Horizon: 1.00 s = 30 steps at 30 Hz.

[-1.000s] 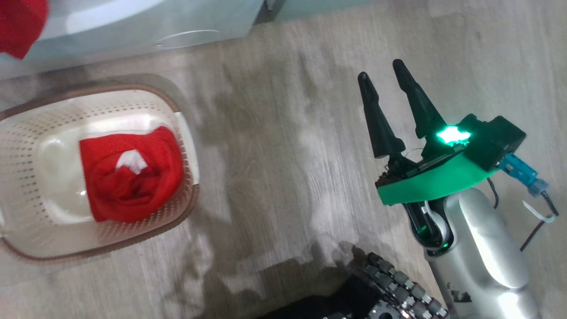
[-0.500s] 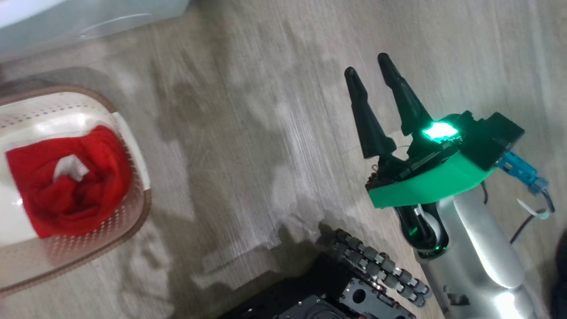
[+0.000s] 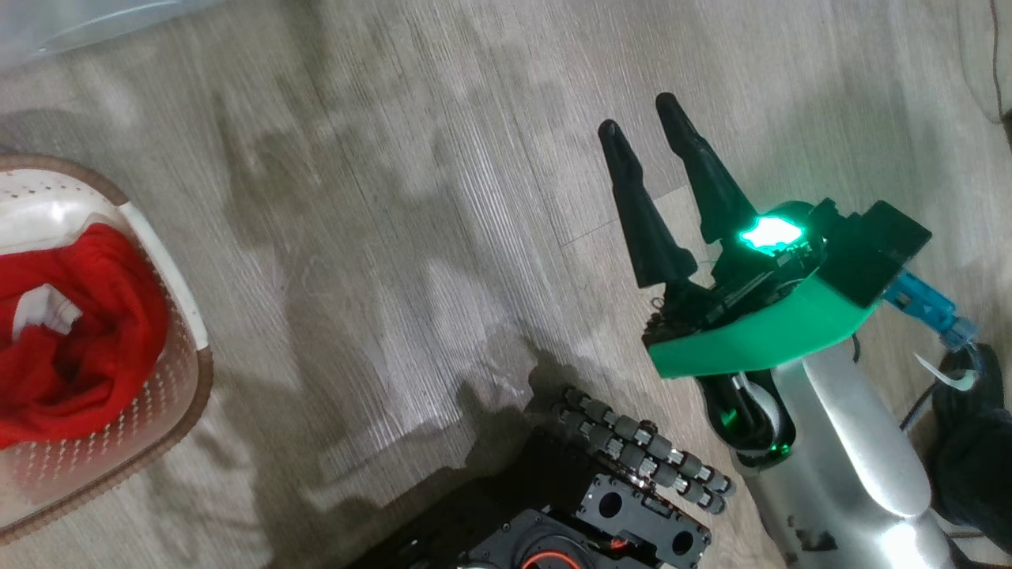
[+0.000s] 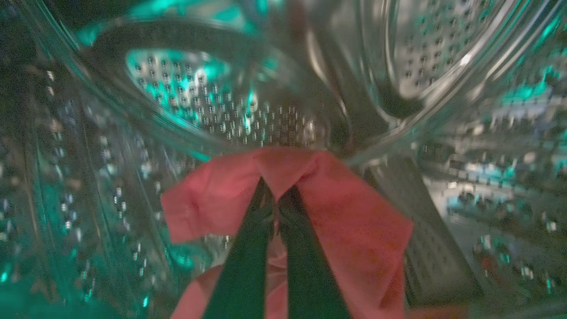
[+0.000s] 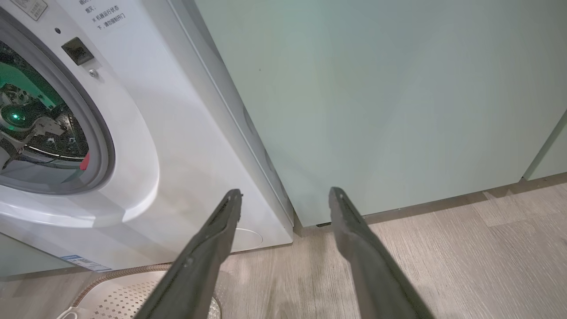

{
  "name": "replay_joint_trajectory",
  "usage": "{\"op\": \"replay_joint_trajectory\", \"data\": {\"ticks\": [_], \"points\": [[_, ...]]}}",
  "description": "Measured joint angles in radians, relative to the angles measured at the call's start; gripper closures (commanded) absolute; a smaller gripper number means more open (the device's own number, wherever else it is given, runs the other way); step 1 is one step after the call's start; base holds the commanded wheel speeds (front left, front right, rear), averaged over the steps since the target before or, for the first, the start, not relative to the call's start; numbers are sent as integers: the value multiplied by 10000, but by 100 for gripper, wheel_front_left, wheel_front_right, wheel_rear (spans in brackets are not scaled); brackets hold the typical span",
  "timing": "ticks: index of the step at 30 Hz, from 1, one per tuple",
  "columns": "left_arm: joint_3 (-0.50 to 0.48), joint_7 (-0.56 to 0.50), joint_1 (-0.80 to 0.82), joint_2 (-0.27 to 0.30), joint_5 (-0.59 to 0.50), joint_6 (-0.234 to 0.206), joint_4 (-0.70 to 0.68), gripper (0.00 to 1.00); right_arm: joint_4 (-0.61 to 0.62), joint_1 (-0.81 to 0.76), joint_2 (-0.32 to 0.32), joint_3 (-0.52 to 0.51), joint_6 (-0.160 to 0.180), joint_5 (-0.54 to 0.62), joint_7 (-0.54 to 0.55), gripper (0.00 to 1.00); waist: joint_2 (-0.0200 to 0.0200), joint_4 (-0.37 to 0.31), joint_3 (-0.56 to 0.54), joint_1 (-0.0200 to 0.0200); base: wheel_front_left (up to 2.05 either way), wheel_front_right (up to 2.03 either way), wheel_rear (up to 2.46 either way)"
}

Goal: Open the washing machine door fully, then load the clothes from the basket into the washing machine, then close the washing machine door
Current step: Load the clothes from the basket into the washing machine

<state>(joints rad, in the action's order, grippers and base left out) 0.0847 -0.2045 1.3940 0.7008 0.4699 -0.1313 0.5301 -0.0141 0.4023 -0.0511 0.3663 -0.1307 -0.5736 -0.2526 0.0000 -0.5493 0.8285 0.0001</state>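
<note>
left end effector [image 4: 275, 191] clamped shut on red garment [image 4: 354, 221] inside steel drum [image 4: 212, 106], cloth draped back off tips | right end effector [image 3: 639, 117] wide open, empty, fingers aimed where washing machine [image 5: 177, 133] meets green cabinet [image 5: 376, 88] | basket [image 3: 198, 379] on wood floor [image 3: 395, 237], clothes [image 3: 79, 356] bunched inside, long axis cut by frame

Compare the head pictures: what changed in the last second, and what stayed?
The head camera moved: the whole scene slid left, so the basket now sits at the left edge. Nothing itself visibly moved. The right gripper stayed open and empty; the red clothes stayed in the basket.
</note>
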Motion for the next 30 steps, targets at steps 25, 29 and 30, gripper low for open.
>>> {"op": "replay_joint_trajectory", "data": {"ticks": [25,29,30], "points": [[602,1781,-940,-190,-255,562,1471,0,-65,242,2,-117,0,161,0,0,0,574,-225,-2,0,0,0],[479,2220,-1510,-518,59,476,1198,0,-140,228,2,-276,0,345,0,0,0,730,-435,-2,0,0,0],[449,2395,-1752,-650,136,449,1068,0,-182,221,2,-337,0,410,0,0,0,795,-509,-2,0,0,0]]}}
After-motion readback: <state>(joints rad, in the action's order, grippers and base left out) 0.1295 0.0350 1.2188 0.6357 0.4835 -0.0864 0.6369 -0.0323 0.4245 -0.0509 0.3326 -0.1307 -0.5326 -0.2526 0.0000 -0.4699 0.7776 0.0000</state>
